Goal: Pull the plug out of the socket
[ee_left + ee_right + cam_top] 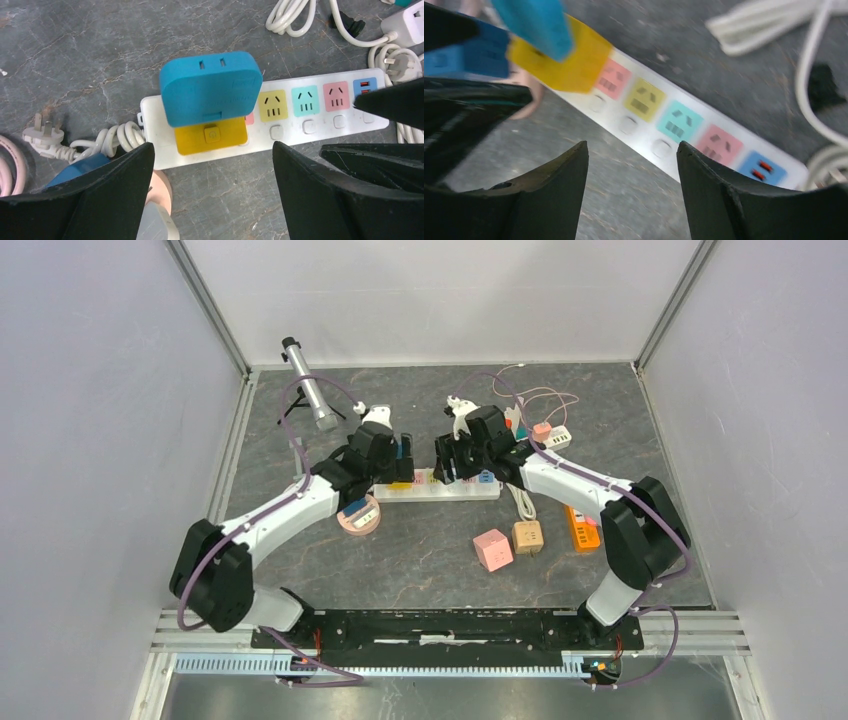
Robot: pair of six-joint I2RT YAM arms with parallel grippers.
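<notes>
The left end effector (212, 150) is spread wide and empty, and so is the right end effector (632, 145). This looks like the pre-grasp step. The blue plug (210, 87) sits in the yellow adapter on the power strip (310, 127) on the worktop (90, 50), just at 12 o'clock of the left fingers and at 11 o'clock of the right. Next, the left should advance, pinch the plug's sides and pull it straight off.

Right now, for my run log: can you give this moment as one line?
left gripper: open, over plug | right gripper: open, over strip | plug: on strip, ungripped
</notes>
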